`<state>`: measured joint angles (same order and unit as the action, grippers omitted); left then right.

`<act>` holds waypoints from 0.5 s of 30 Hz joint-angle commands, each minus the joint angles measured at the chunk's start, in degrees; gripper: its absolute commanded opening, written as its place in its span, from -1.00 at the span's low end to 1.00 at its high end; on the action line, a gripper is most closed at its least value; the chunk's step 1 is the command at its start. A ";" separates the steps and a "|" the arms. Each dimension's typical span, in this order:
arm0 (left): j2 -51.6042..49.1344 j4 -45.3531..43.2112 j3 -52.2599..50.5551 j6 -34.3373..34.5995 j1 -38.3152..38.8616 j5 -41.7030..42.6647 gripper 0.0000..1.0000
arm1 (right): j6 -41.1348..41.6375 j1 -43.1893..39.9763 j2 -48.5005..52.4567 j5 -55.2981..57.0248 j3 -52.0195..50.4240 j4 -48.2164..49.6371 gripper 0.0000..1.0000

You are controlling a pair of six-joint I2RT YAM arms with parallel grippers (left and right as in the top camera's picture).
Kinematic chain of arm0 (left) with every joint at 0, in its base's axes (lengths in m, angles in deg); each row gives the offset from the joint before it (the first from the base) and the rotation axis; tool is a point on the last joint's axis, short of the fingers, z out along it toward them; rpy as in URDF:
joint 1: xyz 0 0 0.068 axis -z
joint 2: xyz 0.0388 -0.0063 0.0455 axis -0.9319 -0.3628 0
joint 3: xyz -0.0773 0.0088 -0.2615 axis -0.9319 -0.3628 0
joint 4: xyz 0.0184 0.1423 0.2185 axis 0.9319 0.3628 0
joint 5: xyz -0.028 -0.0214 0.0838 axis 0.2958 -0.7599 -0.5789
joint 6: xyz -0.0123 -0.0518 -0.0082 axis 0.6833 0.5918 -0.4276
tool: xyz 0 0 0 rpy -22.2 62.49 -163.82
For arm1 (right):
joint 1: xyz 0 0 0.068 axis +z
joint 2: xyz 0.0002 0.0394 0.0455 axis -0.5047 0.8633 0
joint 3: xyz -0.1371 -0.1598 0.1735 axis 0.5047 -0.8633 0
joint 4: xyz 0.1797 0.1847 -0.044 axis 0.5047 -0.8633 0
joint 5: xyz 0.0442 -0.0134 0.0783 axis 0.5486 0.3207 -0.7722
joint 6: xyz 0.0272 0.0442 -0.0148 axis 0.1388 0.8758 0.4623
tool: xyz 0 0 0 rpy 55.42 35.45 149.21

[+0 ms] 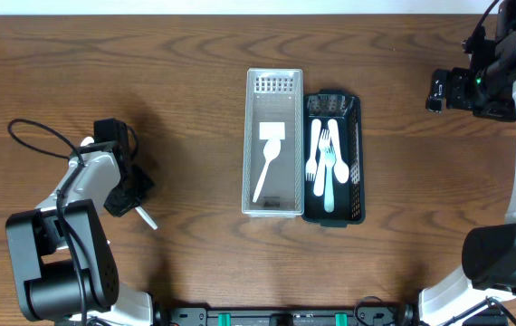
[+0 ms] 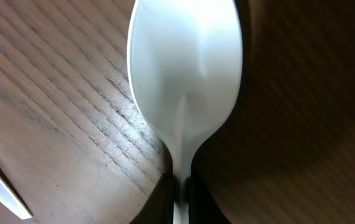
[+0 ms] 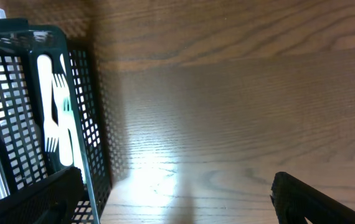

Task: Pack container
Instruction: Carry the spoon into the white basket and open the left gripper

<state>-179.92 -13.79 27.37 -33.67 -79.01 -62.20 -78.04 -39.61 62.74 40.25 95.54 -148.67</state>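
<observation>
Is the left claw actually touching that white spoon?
Touching. In the left wrist view, the left gripper has its jaws closed on the handle of the white spoon.

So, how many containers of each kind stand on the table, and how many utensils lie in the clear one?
Clear rectangular plastic bin: 1
Black plastic mesh basket: 1
White plastic flat-headed utensil, inside the clear bin: 1
Total: 3

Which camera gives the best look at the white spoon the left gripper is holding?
Left wrist: the white spoon fills the frame, its neck pinched by the left gripper. Overhead shows only a white sliver poking past the gripper. Right wrist misses it.
</observation>
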 commanded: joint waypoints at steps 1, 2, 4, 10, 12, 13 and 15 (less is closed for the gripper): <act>1.16 1.99 1.25 -3.54 1.11 -0.24 -0.89 | -0.90 -0.17 0.46 -0.35 -0.15 0.17 0.98; 1.99 2.56 1.90 -4.15 1.75 -0.24 -0.88 | -0.90 -0.17 0.46 -0.35 -0.15 0.17 0.98; 4.26 4.09 3.65 -5.55 3.61 -0.26 -0.89 | -0.90 -0.17 0.46 -0.35 -0.15 0.20 0.98; 12.11 13.05 13.27 -7.63 13.00 -0.24 -0.89 | -0.87 -0.17 0.46 -0.37 -0.15 0.20 0.99; 13.73 16.85 17.92 -7.67 17.14 -0.22 -0.89 | -0.87 -0.17 0.46 -0.37 -0.15 0.28 0.98; 14.19 18.47 20.20 -7.67 19.28 -0.04 -0.89 | -0.87 -0.17 0.46 -0.37 -0.15 0.33 0.98; 14.47 21.22 25.09 -7.63 24.13 0.39 -0.88 | -0.87 -0.15 0.46 -0.37 -0.15 0.33 0.98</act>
<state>-166.48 5.45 47.15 -40.14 -59.73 -62.18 -78.04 -39.61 62.74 40.27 95.49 -148.41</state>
